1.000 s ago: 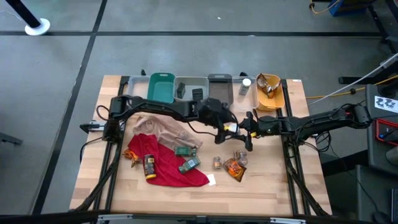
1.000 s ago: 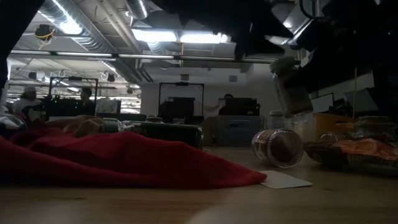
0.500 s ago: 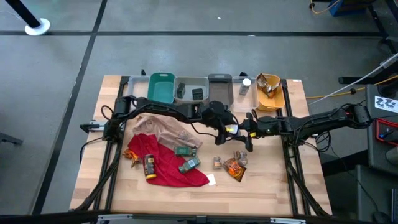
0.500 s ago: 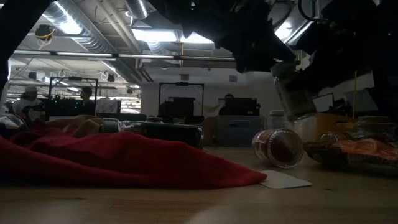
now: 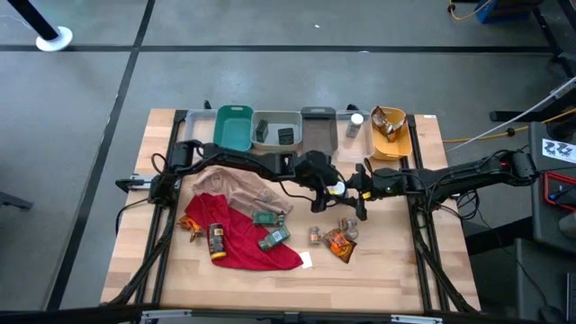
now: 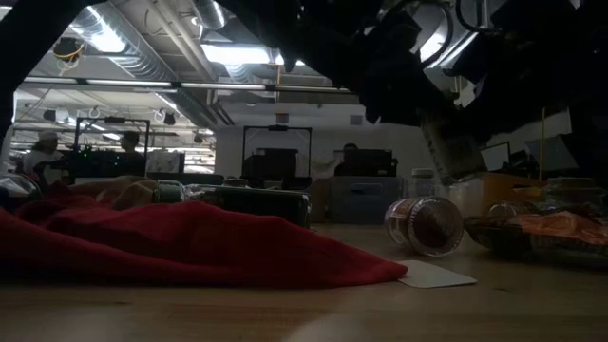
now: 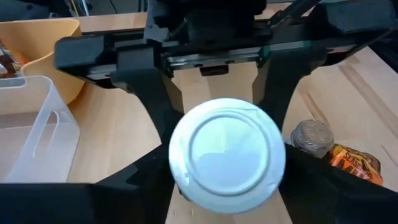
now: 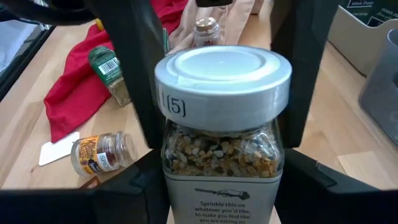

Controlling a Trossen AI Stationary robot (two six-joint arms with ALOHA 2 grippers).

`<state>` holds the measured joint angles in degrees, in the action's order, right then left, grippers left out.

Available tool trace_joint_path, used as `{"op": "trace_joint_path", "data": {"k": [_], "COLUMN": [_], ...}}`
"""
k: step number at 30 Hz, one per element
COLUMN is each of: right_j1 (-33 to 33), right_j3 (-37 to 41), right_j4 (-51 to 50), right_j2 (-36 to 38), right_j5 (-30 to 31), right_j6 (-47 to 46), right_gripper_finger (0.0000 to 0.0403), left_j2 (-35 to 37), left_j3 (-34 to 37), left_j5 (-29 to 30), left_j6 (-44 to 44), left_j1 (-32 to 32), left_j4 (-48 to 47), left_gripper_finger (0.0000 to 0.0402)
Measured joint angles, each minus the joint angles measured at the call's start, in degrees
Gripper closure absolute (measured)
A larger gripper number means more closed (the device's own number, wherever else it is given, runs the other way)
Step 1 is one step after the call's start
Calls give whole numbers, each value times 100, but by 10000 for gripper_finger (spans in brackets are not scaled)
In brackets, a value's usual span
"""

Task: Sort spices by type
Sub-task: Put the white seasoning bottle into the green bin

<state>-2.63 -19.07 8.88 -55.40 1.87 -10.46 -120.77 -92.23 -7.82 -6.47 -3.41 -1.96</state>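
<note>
Both claws meet mid-table: right claw [image 8: 221, 186] grips white-capped jar [image 8: 222, 118] marked "(5)", "Sprinkle this on"; left claw [image 7: 217, 186] half-closed around its cap

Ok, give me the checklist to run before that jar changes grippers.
1. Right gripper shut on the white-capped jar: ok.
2. Jar held off the table: ok, the low view shows it hanging above the wood.
3. Left gripper lined up with the jar's cap: ok, the cap sits centred in the left wrist view.
4. Left gripper has hold of the jar: cannot tell; don't release the right one yet.
5. Table near the handover free of loose items: not ok, a small brown jar and an orange packet lie close by.
</note>
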Motion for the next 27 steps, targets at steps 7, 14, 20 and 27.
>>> {"op": "trace_joint_path", "data": {"k": [7,14,20,27], "right_j1": [2,1,7,7], "right_j3": [-2,-1,-4,-7], "right_j4": [1,22,37,52], "right_j2": [0,0,0,2], "right_j5": [31,65,107,153], "right_j6": [51,26,-129,-252], "right_gripper_finger": [189,189,189,170], "left_j2": [0,28,28,35], "left_j3": [0,0,0,2], "left_j5": [-39,-192,-438,-797], "left_j6": [-76,-101,-101,-132], "left_j1": [-36,-142,-290,-415], "left_j4": [-61,-85,-87,-128], "left_gripper_finger": [218,218,218,218]}}
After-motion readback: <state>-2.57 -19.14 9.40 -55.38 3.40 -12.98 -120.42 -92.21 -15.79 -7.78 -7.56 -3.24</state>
